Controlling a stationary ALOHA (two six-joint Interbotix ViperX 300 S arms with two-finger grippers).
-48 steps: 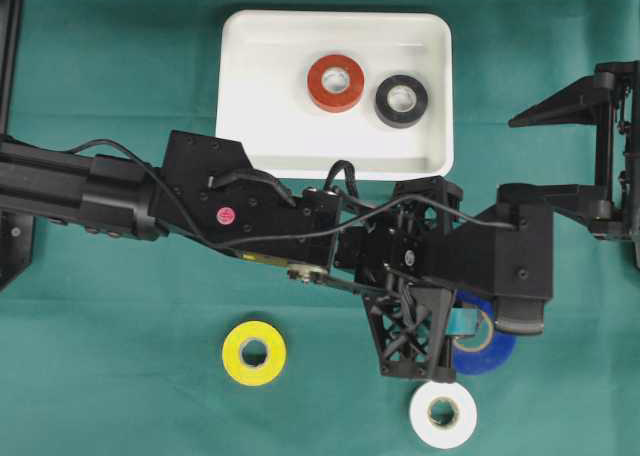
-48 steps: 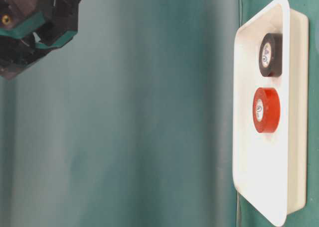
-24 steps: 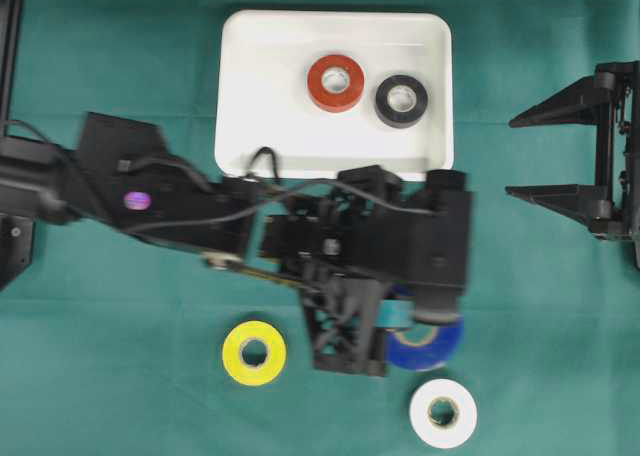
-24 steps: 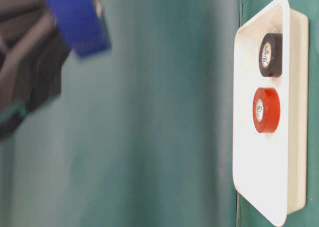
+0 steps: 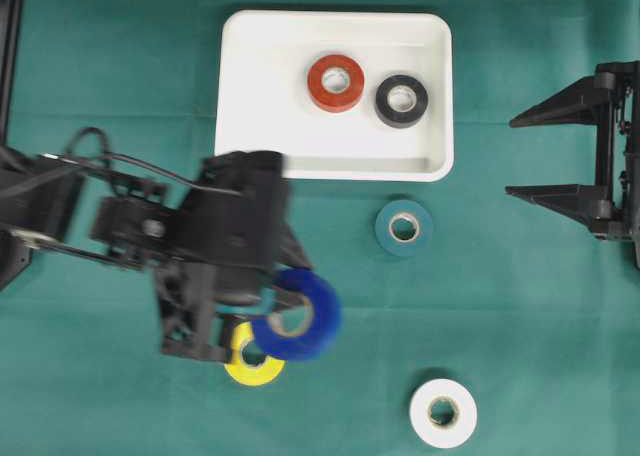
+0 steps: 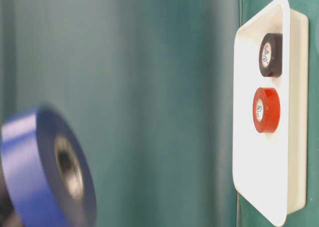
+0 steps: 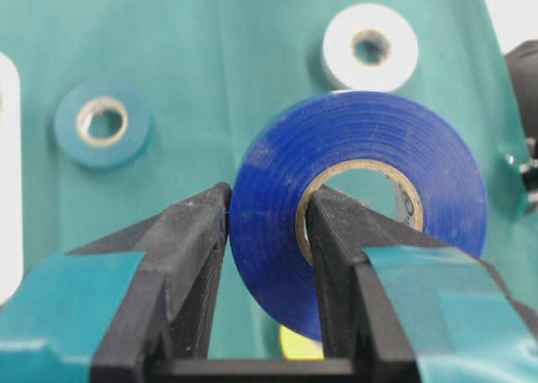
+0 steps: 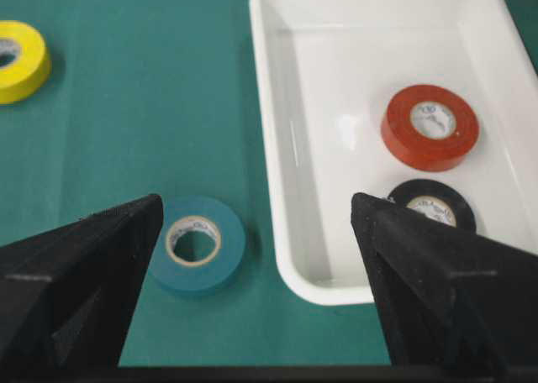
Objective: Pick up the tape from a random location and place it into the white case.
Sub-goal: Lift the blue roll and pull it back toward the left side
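Note:
My left gripper (image 7: 267,207) is shut on a blue tape roll (image 7: 361,198), one finger outside the roll and one through its core. The roll hangs above the cloth at the lower left (image 5: 297,316) and looms close in the table-level view (image 6: 45,172). The white case (image 5: 265,106) lies at the top centre with a red tape (image 5: 335,83) and a black tape (image 5: 401,101) inside it. My right gripper (image 5: 530,154) stands open at the right edge, holding nothing, level with the case's near side (image 8: 277,190).
A teal tape (image 5: 404,227) lies flat just below the case. A yellow tape (image 5: 245,366) sits partly under the held blue roll. A white tape (image 5: 443,413) lies near the bottom edge. Green cloth covers the table.
The left arm has swung from right of centre to the lower left, carrying the blue roll above the cloth. This uncovered the teal tape. The right arm has not moved.

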